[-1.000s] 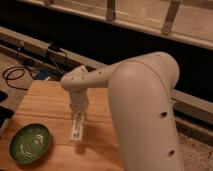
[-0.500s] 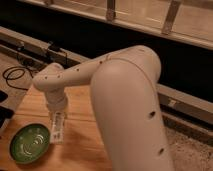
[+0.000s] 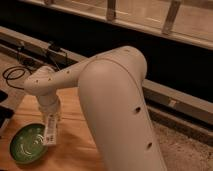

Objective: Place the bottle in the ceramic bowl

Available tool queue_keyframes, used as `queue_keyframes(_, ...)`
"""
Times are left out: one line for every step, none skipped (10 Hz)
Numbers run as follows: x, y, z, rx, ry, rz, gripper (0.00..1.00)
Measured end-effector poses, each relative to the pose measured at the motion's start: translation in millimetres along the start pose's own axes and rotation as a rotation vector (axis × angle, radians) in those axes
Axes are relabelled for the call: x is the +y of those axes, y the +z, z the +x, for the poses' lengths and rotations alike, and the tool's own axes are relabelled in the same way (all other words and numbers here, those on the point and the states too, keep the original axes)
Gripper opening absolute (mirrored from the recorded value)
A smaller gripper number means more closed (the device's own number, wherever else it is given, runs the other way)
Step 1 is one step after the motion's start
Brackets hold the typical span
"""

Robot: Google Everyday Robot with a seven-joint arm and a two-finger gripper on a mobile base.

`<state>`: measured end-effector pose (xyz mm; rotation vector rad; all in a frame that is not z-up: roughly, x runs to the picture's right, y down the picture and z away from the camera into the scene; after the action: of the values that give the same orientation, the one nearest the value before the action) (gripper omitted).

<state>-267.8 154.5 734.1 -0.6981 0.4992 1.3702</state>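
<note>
The gripper [image 3: 51,123] is hanging over the wooden table [image 3: 74,142], clamped on the bottle [image 3: 50,135], which is dangling upright just beneath it. Since half a second ago it has swung further left and come to rest (the white arm [image 3: 115,100] is filling more of the view). The bottle's lower end is now overlapping the right rim of the ceramic bowl [image 3: 24,146], which is sitting below and left of the gripper.
</note>
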Motion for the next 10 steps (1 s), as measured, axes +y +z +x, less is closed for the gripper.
queue_keyframes(-1,0,-1,-0.002,0.0,0.001,0.0)
queue_keyframes(0,-1,-1,-0.012,-0.011,0.0,0.0)
queue_keyframes(8,-3,6,-0.022,-0.037,-0.001,0.0)
queue_keyframes(17,-4,16,-0.031,-0.052,0.001,0.0)
queue_keyframes(29,-5,29,-0.043,-0.073,0.006,0.0)
queue_keyframes(41,-5,41,-0.05,-0.091,0.008,0.0)
queue_keyframes(44,-6,46,-0.052,-0.1,0.012,0.0)
queue_keyframes(52,-8,51,-0.06,-0.122,0.017,0.0)
queue_keyframes(60,-8,53,-0.062,-0.149,0.022,0.0)
queue_keyframes(67,-7,53,-0.06,-0.176,0.025,0.0)
